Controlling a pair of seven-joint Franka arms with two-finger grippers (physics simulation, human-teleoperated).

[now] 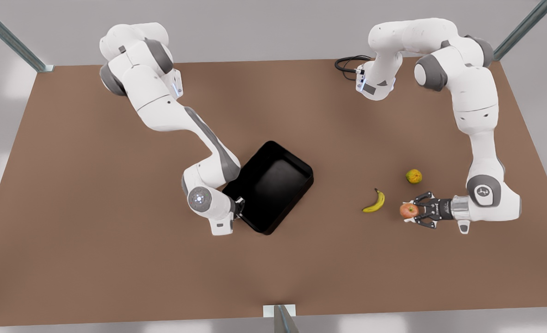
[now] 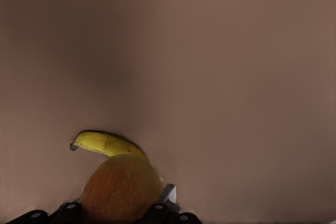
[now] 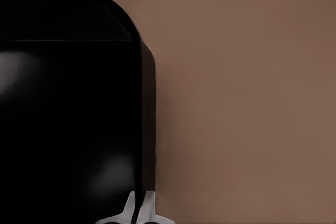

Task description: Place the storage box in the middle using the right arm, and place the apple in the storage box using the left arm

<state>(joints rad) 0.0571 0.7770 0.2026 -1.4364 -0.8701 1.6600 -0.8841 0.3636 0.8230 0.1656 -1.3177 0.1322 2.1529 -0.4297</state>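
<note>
The black storage box (image 1: 271, 186) lies skewed on the brown table, a little toward the front view's left of centre. My right gripper (image 1: 239, 206) is at its near-left wall, shut on the rim; the right wrist view shows the box (image 3: 68, 103) with my fingertips (image 3: 148, 209) pinching the thin wall. At the front view's right, the red-pink apple (image 1: 408, 211) sits between the fingers of my left gripper (image 1: 411, 212), which is shut on it. In the left wrist view the apple (image 2: 122, 187) fills the space between the fingers (image 2: 163, 211).
A yellow banana (image 1: 375, 202) (image 2: 105, 143) lies just beyond the apple, toward the box. A round yellow-green fruit (image 1: 413, 176) rests behind the left gripper. A black cable (image 1: 347, 64) loops at the table's far edge. Bare table (image 1: 338, 138) lies between box and fruits.
</note>
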